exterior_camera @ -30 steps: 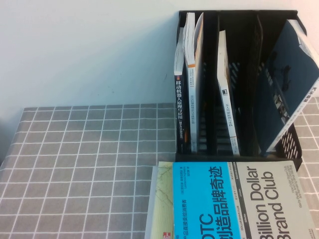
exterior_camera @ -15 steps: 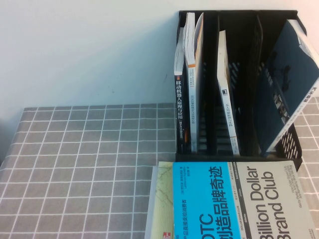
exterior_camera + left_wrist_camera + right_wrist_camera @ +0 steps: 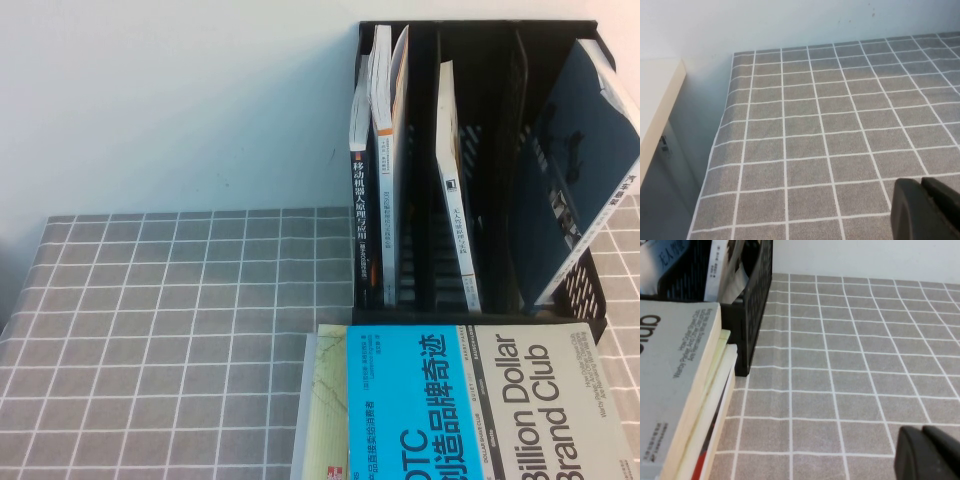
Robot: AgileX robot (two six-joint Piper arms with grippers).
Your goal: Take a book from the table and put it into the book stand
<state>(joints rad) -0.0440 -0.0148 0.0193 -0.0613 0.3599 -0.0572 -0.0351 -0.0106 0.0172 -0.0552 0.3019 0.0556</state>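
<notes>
Nothing has moved since earlier: the book (image 3: 470, 400) lies flat atop a stack at the table's (image 3: 180, 330) near right edge, just before the book stand (image 3: 470, 170), nearer the right gripper (image 3: 929, 452), which, like the left gripper (image 3: 926, 207), is seen closed and empty.

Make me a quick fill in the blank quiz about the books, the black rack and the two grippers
1. The book lies flat on top of a ____ of books.
2. The book stand sits on the table on the robot's ____ side.
3. The left gripper and right gripper hold ____.

Answers: stack; right; nothing
</notes>
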